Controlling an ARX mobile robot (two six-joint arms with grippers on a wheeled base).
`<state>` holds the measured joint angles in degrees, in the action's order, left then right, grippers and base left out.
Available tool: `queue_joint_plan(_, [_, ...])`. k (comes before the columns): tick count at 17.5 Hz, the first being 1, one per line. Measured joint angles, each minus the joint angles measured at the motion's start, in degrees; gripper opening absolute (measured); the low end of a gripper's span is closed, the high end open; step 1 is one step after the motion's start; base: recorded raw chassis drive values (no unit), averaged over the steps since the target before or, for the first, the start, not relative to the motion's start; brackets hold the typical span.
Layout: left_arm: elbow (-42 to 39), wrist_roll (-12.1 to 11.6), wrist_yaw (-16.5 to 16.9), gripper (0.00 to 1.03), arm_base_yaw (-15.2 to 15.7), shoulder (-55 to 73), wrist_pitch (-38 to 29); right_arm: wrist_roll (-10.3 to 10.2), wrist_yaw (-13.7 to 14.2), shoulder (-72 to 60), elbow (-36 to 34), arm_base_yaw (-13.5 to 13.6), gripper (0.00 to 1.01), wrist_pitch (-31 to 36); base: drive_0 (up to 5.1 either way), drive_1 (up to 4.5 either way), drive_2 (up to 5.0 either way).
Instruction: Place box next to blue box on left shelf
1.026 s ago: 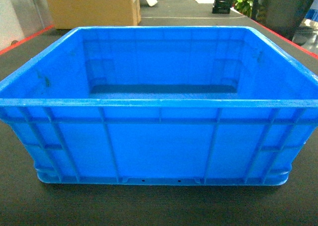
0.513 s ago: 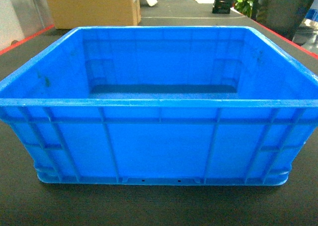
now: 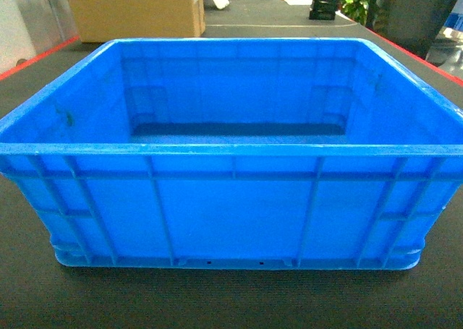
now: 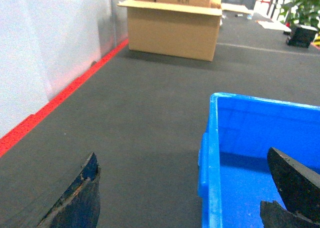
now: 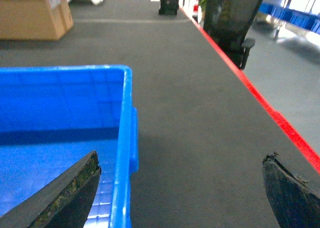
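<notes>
Squarely ahead in the head view, the large bright blue ribbed plastic crate [image 3: 231, 163] sits open and upright on the dark grey tabletop, with a brown cardboard carton [image 3: 134, 9] beyond it. Both the left gripper [image 4: 185, 198] and right gripper [image 5: 185, 193] are spread wide, each lined up with a side wall of the crate and holding nothing.

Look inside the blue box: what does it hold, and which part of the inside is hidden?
The box looks empty: only its bare blue floor shows. The near wall hides the front strip of the floor in the head view, so that part cannot be checked.
</notes>
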<state>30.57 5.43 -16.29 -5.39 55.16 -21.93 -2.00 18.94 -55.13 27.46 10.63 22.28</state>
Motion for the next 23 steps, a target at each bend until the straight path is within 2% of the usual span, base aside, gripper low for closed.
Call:
queue_joint_plan(2, [8.3,0.7,2.8,0.98,-1.3,13.0,2.1,-1.7,-1.3,-14.6,9.0,0.6,0.98,-1.4,0.0,0.00,0.0])
queue_joint_plan(4, [14.7,0.7,3.8,0.98,-2.8,22.9,4.5,-4.9,-4.6,-25.7,17.4,0.1,0.98,-2.8,0.0,0.00,0.0])
queue_joint_plan(6, [17.2,0.6,3.4,0.98,-3.5,28.6,6.6,-9.0,-7.1,-32.8,21.0,0.1,0.98,-5.8,0.0,0.00,0.0])
queue_joint_plan(8, [18.0,1.0,2.7,0.98,-3.7,33.1,7.0,-12.9,-7.7,-38.4,22.7,0.1,0.98,-8.0,0.0,0.00,0.0])
queue_joint_plan(9, [18.7,1.5,2.7,0.98,-3.7,34.8,8.1,-14.2,-8.0,-39.9,23.3,0.2,0.98,-9.2,0.0,0.00,0.0])
queue_joint_plan(10, [19.4,1.7,2.6,0.98,-3.5,35.8,9.4,-15.1,-8.0,-40.4,24.0,0.2,0.98,-10.0,0.0,0.00,0.0])
queue_joint_plan(13, [20.5,2.3,2.5,0.98,-3.3,37.2,14.9,-15.5,-7.4,-40.9,25.5,0.2,0.98,-12.7,0.0,0.00,0.0])
queue_joint_plan(15, [20.5,2.1,2.3,0.94,-3.3,37.4,15.2,-15.5,-7.4,-41.1,25.5,0.2,0.98,-13.0,0.0,0.00,0.0])
queue_joint_plan(16, [20.9,2.1,2.4,0.87,-3.3,37.6,16.3,-15.3,-7.5,-41.1,25.6,0.2,0.98,-13.4,0.0,0.00,0.0])
queue_joint_plan(17, [21.6,2.1,2.5,0.76,-3.3,38.0,17.6,-15.0,-7.5,-41.1,26.0,0.3,0.92,-14.6,0.0,0.00,0.0])
queue_joint_plan(18, [22.5,2.1,3.0,0.63,-3.3,38.0,19.5,-14.4,-7.7,-41.1,26.2,0.3,0.79,-15.1,0.0,0.00,0.0])
queue_joint_plan(22, [24.3,2.8,2.5,0.34,-3.1,38.8,23.5,-13.3,-7.8,-41.1,26.8,0.7,0.49,-16.4,0.0,0.00,0.0])
queue_joint_plan(23, [24.4,3.2,4.7,0.11,-3.0,38.8,22.2,-13.2,-7.8,-41.1,27.0,0.7,0.20,-17.1,0.0,0.00,0.0])
